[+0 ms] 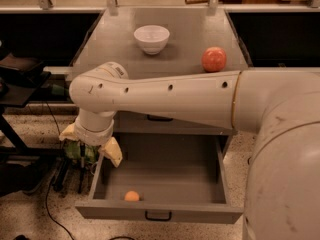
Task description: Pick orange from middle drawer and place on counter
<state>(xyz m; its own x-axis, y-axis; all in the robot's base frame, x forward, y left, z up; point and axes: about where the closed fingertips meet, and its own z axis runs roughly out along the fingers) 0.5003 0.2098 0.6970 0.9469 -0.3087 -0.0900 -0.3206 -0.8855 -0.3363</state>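
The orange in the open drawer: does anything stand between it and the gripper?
Nothing visible does. The gripper hangs above the left wall of the middle drawer, and the orange lies uncovered near the front.

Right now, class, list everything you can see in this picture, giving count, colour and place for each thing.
orange: one, orange, on the floor of the middle drawer, front left
middle drawer: one, grey, pulled open, black handle at front centre
counter: one, grey, top of the cabinet
bowl: one, white, on the counter, towards the back
red-orange fruit: one, on the counter, right of the bowl
upper drawer: one, grey, shut, above the open one
arm: one, white, stretched across the cabinet front
gripper: one, yellowish, over the middle drawer's left wall, apart from the orange
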